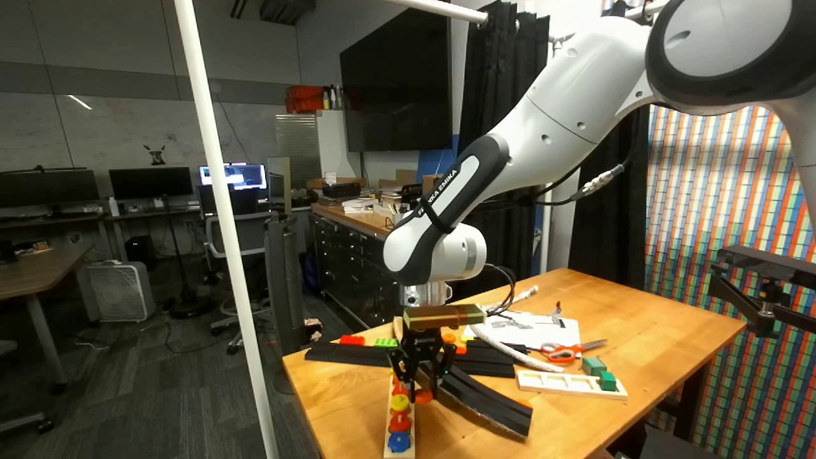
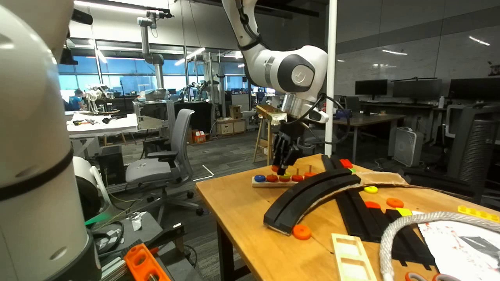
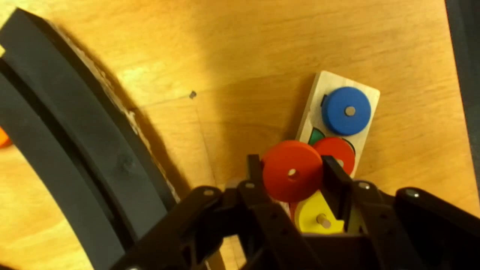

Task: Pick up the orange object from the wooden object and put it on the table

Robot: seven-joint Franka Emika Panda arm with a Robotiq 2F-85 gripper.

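Observation:
An orange-red disc [image 3: 281,183] with a centre hole sits between the fingertips of my gripper [image 3: 290,170] in the wrist view, its edges against both fingers. It also shows in both exterior views [image 1: 422,396] [image 2: 275,169]. The gripper [image 1: 424,394] is shut on it and holds it above and beside the wooden peg board [image 2: 269,184]. The board [image 3: 369,93] lies on the table and carries a blue disc [image 3: 347,111], a red disc [image 3: 335,148], a yellow piece [image 3: 313,215] and more red pieces. The gripper hides part of the board.
A black curved track [image 2: 312,195] lies beside the board, across straight black track. A loose orange disc [image 2: 302,232] lies by the track's end. A white rope [image 1: 510,354], scissors [image 1: 561,352] and a wooden tray [image 1: 567,384] are further along. The table edge is close to the board.

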